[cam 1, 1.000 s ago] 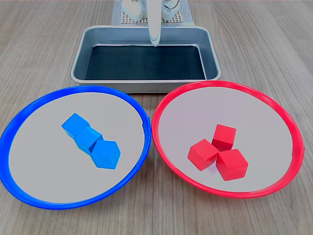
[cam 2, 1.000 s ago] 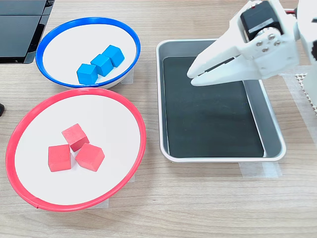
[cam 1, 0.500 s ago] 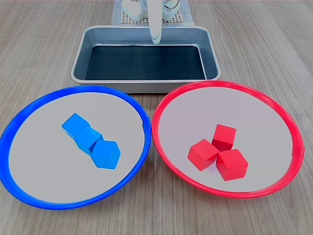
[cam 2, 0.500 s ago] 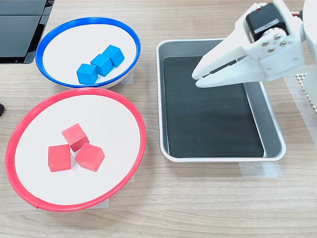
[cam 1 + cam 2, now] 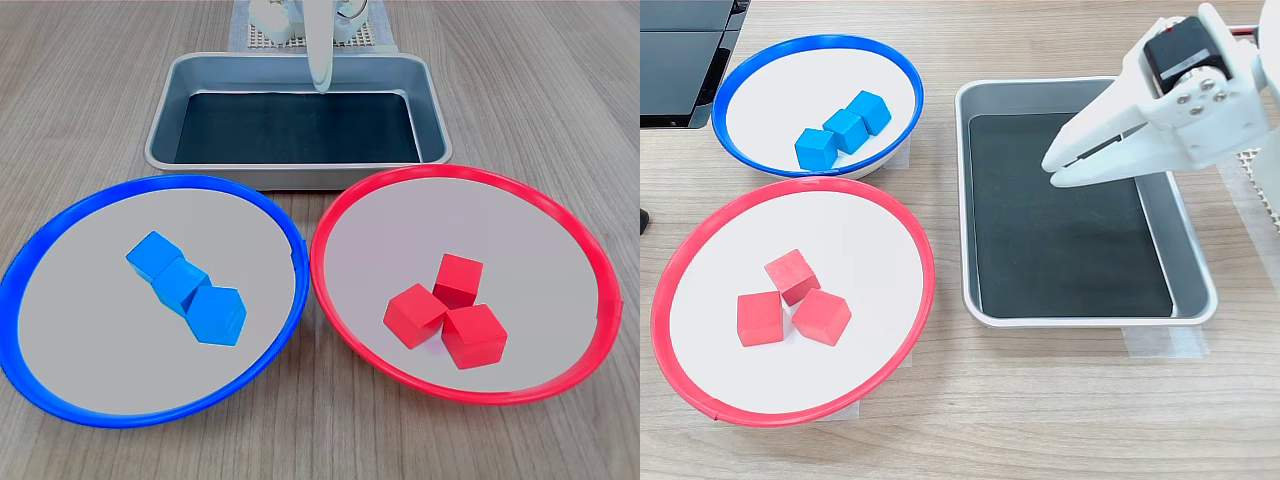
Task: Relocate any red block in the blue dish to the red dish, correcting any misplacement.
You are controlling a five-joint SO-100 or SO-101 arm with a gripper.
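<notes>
Three red blocks (image 5: 415,315) (image 5: 792,276) lie clustered, touching one another, inside the red dish (image 5: 330,220) (image 5: 925,260). The blue dish (image 5: 290,235) (image 5: 915,100) holds three blue cubes (image 5: 185,285) (image 5: 845,130) in a touching row, and no red block shows in it. My white gripper (image 5: 1052,170) hangs shut and empty above the metal tray, its tips pointing toward the dishes. In the first exterior view only its narrow tip (image 5: 320,80) shows, over the tray's far end.
A rectangular metal tray (image 5: 300,175) (image 5: 1090,320) with a dark, empty floor lies between the arm's base and the dishes. A black object (image 5: 680,60) sits at the second exterior view's top left. A white mesh pad (image 5: 1260,190) lies under the arm's base.
The gripper has drawn back toward the second exterior view's right, over the tray. No block or dish has moved.
</notes>
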